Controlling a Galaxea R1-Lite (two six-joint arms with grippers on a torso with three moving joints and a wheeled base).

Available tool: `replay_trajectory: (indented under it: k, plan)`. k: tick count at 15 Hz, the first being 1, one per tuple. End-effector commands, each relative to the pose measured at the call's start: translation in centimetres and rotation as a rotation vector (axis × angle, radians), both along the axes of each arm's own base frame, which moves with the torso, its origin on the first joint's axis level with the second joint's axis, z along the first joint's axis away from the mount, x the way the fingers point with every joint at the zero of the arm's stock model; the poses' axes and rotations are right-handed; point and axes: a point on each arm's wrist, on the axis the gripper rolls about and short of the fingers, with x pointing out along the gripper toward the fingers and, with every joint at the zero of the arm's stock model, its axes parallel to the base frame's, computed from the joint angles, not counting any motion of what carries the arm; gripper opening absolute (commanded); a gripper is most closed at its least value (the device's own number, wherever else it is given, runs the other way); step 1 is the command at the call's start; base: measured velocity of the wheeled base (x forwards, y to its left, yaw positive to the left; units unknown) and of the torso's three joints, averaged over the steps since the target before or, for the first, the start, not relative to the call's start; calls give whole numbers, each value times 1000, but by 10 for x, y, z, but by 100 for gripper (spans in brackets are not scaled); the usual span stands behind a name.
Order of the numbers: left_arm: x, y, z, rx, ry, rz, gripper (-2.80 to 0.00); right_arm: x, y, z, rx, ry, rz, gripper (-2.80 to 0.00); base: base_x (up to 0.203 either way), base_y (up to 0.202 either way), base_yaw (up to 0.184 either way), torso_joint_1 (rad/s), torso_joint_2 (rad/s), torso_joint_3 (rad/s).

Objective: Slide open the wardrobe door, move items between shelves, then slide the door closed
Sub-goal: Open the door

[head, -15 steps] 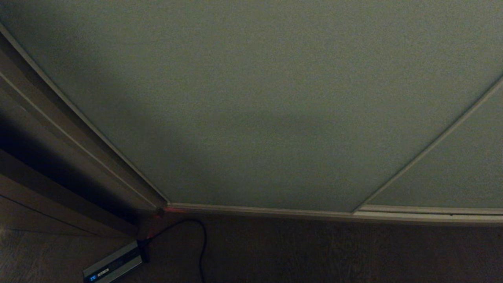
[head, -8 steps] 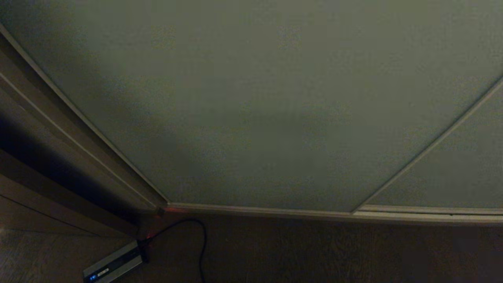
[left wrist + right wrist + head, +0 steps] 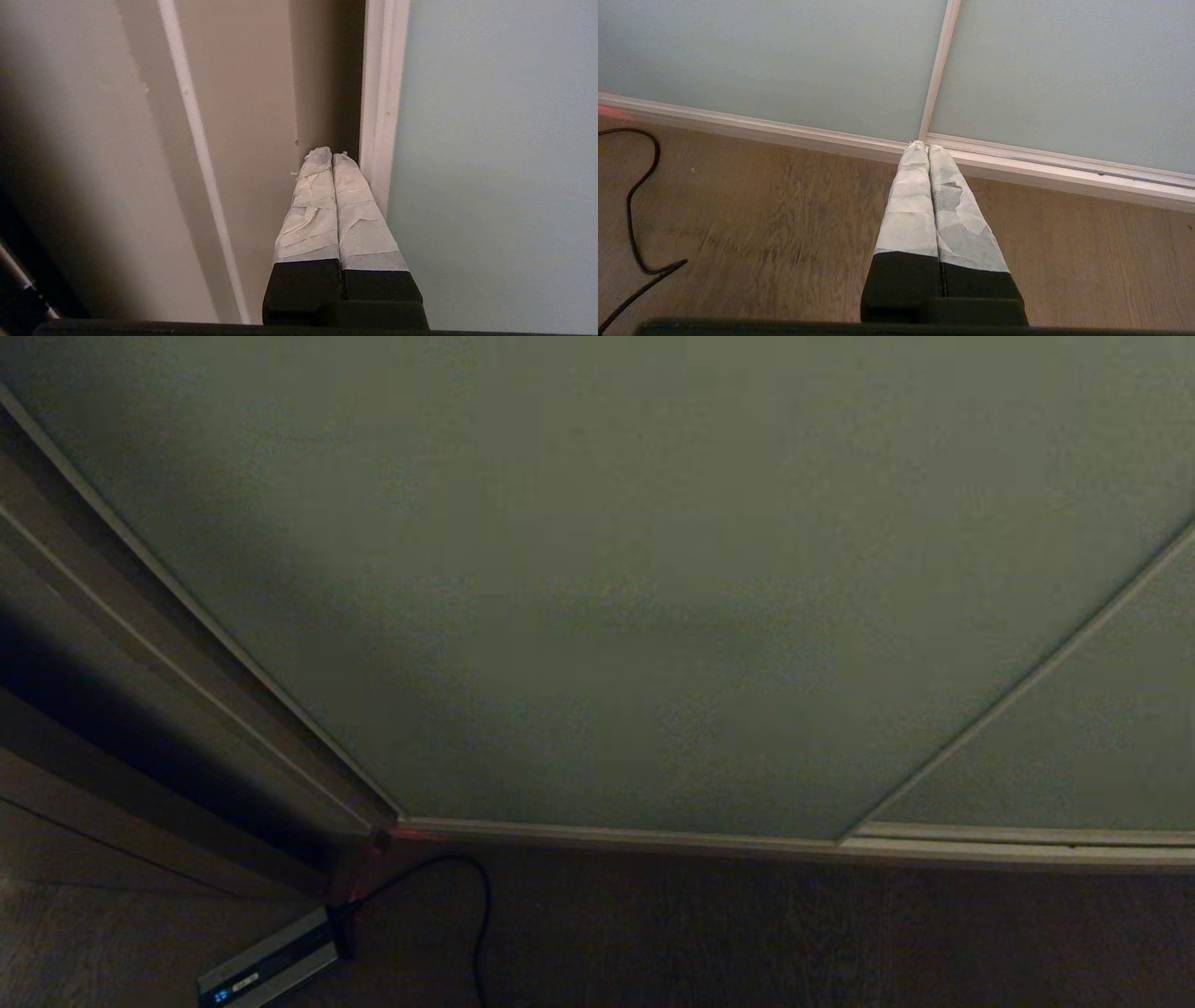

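The large matte pale grey-green sliding wardrobe door [image 3: 653,569] is shut, filling the head view down to its light bottom rail [image 3: 616,833], and it sits exactly where it was a second ago. The left tool [image 3: 331,156], fingers pressed together and holding nothing, points into the dark gap beside the door's pale edge strip [image 3: 380,93]; I judge the opening push is about to begin. The right tool [image 3: 923,147], also closed and empty, hangs low over the brown wooden floor [image 3: 761,219].
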Motion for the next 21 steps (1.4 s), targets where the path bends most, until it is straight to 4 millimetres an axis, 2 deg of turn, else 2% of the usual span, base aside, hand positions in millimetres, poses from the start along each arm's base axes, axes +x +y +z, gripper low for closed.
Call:
replay_trajectory:
  k: [1, 9, 15, 18, 21]
  plan:
    - [2, 0, 0, -3, 12, -19, -280, 0, 0, -1, 0, 3, 1, -280, 0, 0, 0, 0, 0, 0]
    - [-24, -17, 4, 60, 41, -204, -280, 0, 0, -1, 0, 4, 1, -280, 0, 0, 0, 0, 0, 0]
    - [-29, -41, -2, 50, 125, -369, -280, 0, 0, -1, 0, 3, 1, -280, 0, 0, 0, 0, 0, 0]
    - [-44, -55, -2, 49, 145, -455, -280, 0, 0, -1, 0, 3, 1, -280, 0, 0, 0, 0, 0, 0]
    - [-57, -57, -3, 41, 163, -468, -280, 0, 0, -1, 0, 3, 1, -280, 0, 0, 0, 0, 0, 0]
